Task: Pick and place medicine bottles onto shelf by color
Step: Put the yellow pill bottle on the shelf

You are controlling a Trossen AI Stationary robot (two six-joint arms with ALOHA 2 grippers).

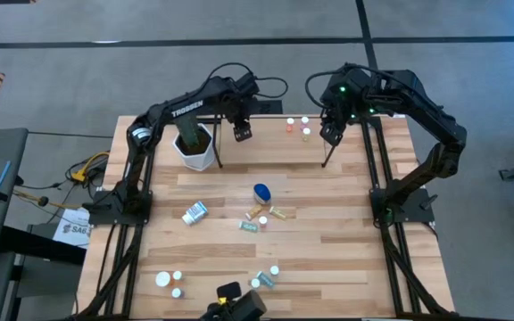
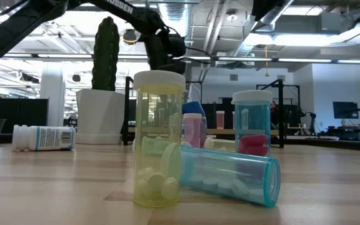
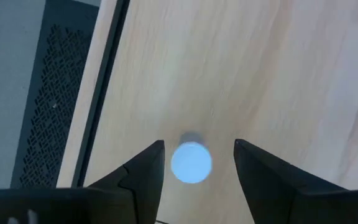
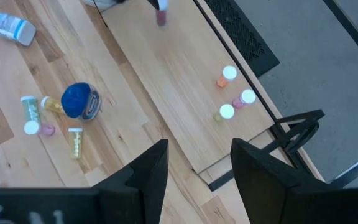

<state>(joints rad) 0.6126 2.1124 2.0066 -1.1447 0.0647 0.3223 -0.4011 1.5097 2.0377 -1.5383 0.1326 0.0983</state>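
High view over the workbench: both dark arms reach toward the far edge of the table, where the shelf (image 1: 266,134), a pale board framed by thin black rails, carries a small cluster of bottles (image 1: 298,127) toward its right end. The left gripper (image 1: 241,131) hangs over the shelf's left part, beside the white pot with the cactus (image 1: 194,147). Its wrist camera shows the two dark fingers (image 3: 145,171) spread apart, a white-capped bottle (image 3: 191,162) standing upright on the board between them, touched by neither.

The right gripper (image 1: 331,134) hovers near the shelf's right end, close to the cluster; its wrist view shows the fingers (image 4: 148,171) standing apart with nothing between them, and three capped bottles (image 4: 232,96) upright on the board near the rail.

More medicine bottles lie scattered mid-table around a rounded blue bottle (image 1: 261,192), with a white labelled one (image 1: 194,212) on its side to the left and further bottles (image 1: 169,283) near the front edge. From table height, a yellow bottle (image 2: 159,140) stands upright in the foreground, touching a teal one (image 2: 230,175) lying on its side.
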